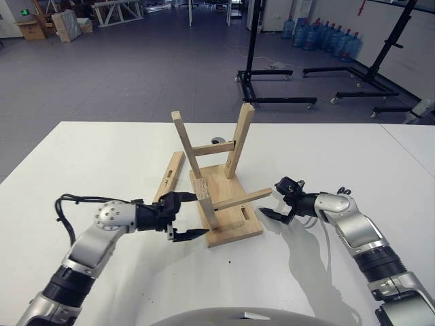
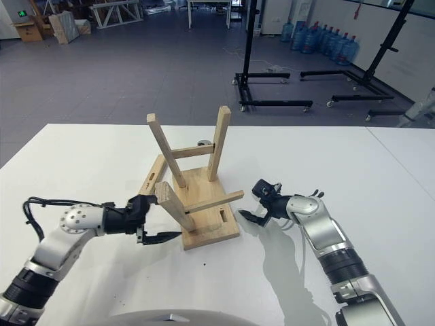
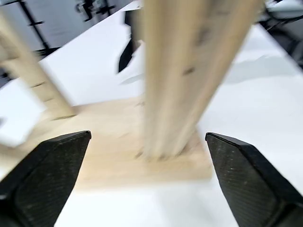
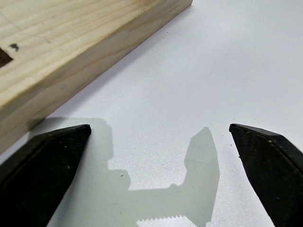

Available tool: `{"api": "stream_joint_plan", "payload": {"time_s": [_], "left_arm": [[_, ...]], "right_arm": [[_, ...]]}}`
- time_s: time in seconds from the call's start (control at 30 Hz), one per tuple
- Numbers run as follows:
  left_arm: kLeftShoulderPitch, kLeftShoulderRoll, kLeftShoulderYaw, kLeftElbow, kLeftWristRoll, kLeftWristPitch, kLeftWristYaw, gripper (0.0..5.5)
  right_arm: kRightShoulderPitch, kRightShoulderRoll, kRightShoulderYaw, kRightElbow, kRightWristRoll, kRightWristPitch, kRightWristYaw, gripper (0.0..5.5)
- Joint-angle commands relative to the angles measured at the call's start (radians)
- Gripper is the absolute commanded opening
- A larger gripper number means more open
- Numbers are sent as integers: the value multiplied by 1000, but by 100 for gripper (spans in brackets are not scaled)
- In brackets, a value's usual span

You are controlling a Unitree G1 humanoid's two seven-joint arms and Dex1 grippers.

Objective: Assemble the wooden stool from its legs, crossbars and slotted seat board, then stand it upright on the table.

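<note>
Partly done — pale slotted wooden seat board (image 1: 228, 234) carries three legs (image 1: 239, 139); fourth pale wooden leg (image 1: 170, 175) lies loose, centre-left. Left end effector (image 1: 194, 215), right end effector (image 1: 270, 198): spread, empty.

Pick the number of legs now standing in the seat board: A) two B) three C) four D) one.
B: two rear legs joined by a crossbar and one front leg rise from the seat board, while a fourth leg lies flat on the table beside it.
</note>
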Motion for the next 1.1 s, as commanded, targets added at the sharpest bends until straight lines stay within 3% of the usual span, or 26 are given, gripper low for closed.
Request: {"api": "stream_joint_plan", "payload": {"time_s": [0.03, 0.17, 0.27, 0.5, 0.83, 1.0, 1.1], "left_arm": [[38, 129, 177, -35, -44, 58, -7, 476], [62, 163, 331, -14, -124, 166, 41, 476], [58, 134, 364, -21, -141, 227, 110, 476], [91, 49, 246, -19, -33, 222, 217, 476], [87, 5, 229, 112, 64, 179, 304, 476], [-7, -135, 183, 97, 41, 308, 416, 476], [-94, -201, 182, 83, 21, 484, 507, 476]], "right_arm": [[65, -31, 34, -56, 5, 43, 63, 540], [122, -92, 27, -155, 46, 69, 145, 540], [132, -115, 27, -164, 47, 75, 162, 540], [115, -14, 67, -185, 38, 121, 84, 540], [90, 10, 80, -198, 43, 138, 69, 540], [67, -18, 22, -137, 39, 119, 56, 540], [52, -20, 0, -84, 29, 102, 37, 540]]}}
